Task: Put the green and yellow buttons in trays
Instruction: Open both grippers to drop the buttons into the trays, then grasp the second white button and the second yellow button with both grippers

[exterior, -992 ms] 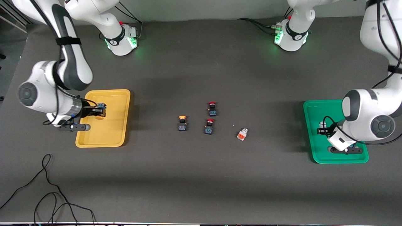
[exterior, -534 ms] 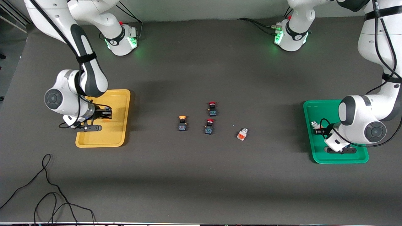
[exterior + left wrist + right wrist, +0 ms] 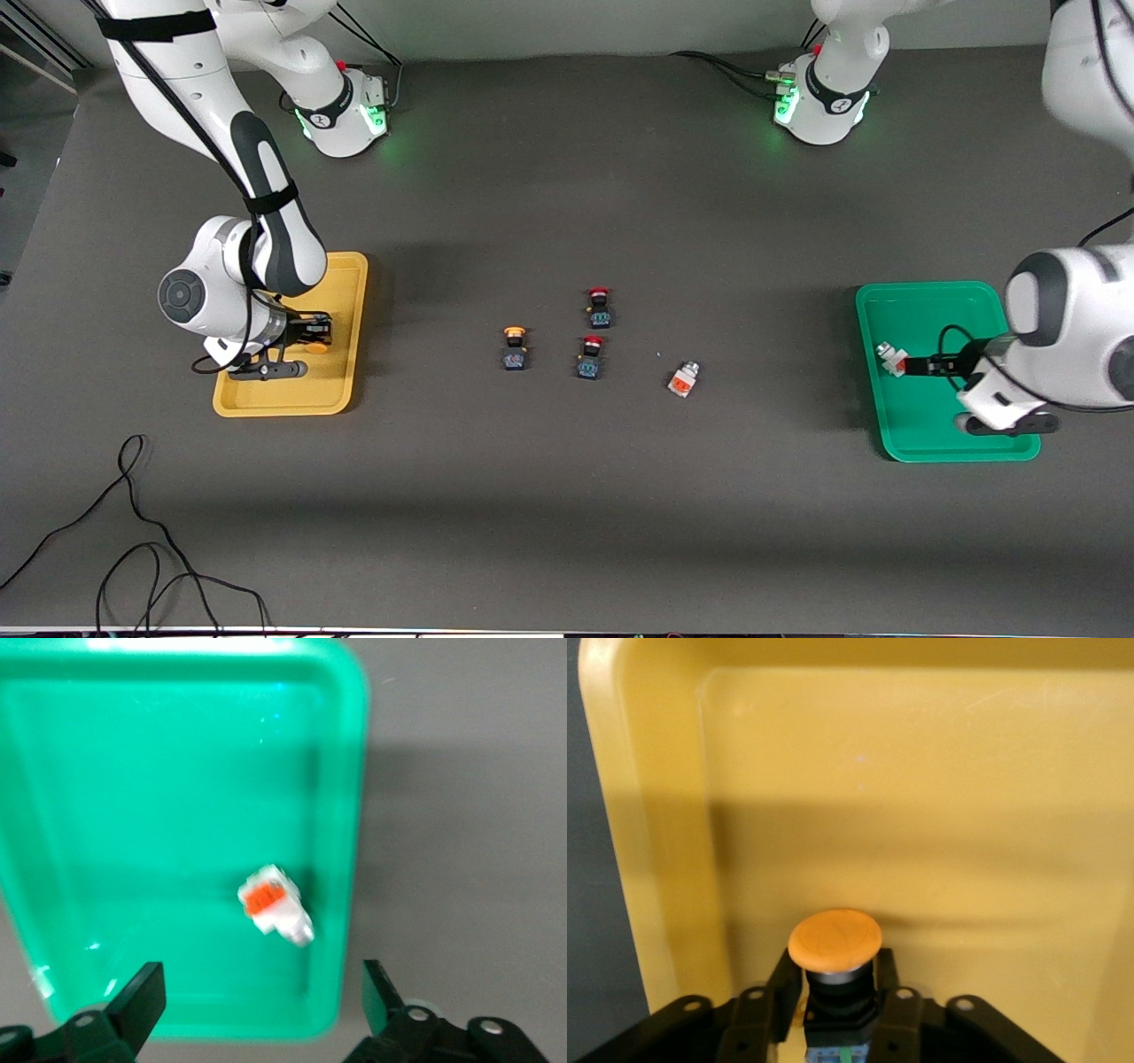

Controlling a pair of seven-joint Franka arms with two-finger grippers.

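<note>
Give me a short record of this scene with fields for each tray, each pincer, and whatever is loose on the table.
yellow tray: under the right pincer, at the right arm's end
right pincer: opening around the yellow-capped button, low in the yellow tray
green tray: holds a white button with an orange face
left pincer: open, above the green tray, holding nothing
loose on the table: yellow-capped black button, two red-capped black buttons, one white orange-faced button

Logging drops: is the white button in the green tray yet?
In: the white button lies on the green tray floor, clear of the open left gripper.
</note>
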